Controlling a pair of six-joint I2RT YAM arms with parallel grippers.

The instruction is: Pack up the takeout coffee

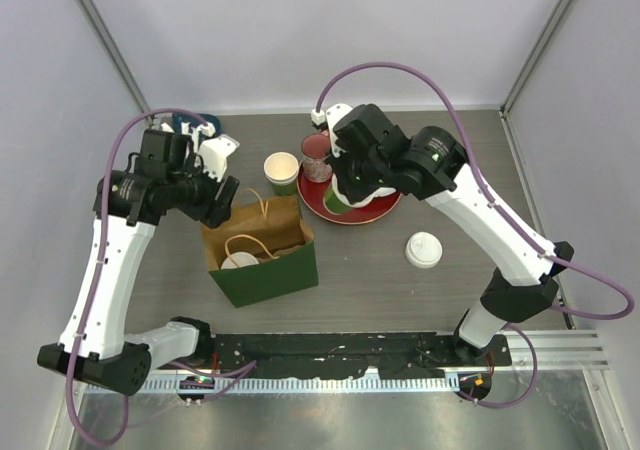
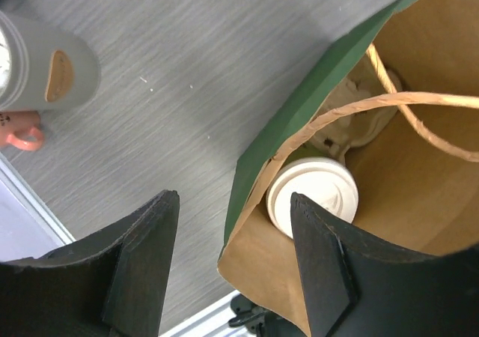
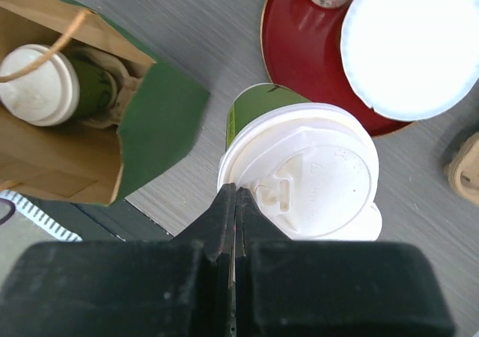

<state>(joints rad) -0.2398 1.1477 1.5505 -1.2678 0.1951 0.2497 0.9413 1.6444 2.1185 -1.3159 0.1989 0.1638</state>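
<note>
Your right gripper [image 3: 236, 196] has its fingers pressed together on the lip of the white lid [image 3: 314, 176], pinching the lidded cup [image 3: 258, 112] from above. I'd read that top hold as deliberate: it lets the cup go down into a bag without the fingers fouling the walls. The cup is over the left side of the red plate [image 1: 375, 210], toward the far edge of the table [image 1: 400, 300] near its middle. Its base has cleared the plate.

On the other side, your left gripper [image 2: 233, 198] is spread wide and straddles the top edge of the green paper bag [image 1: 265, 275], with one finger outside and one over the mouth. Whether it touches the paper isn't clear. It looks placed to steady the bag and keep the mouth open. The bag stands left of centre, toward the near edge.

One packed cup [image 2: 313, 195] is already inside, lid on, close to the wall by your left gripper, which leaves room beside it.

Not yet packed are an open cup [image 1: 282, 168] near the far edge, just left of the plate, and a loose lid [image 1: 423, 249] toward the right edge.

The lip grip is thin, so a quick swing could pop the lid. The rope handles [image 2: 419, 101] arch across the mouth, so plan a drop that clears them.
</note>
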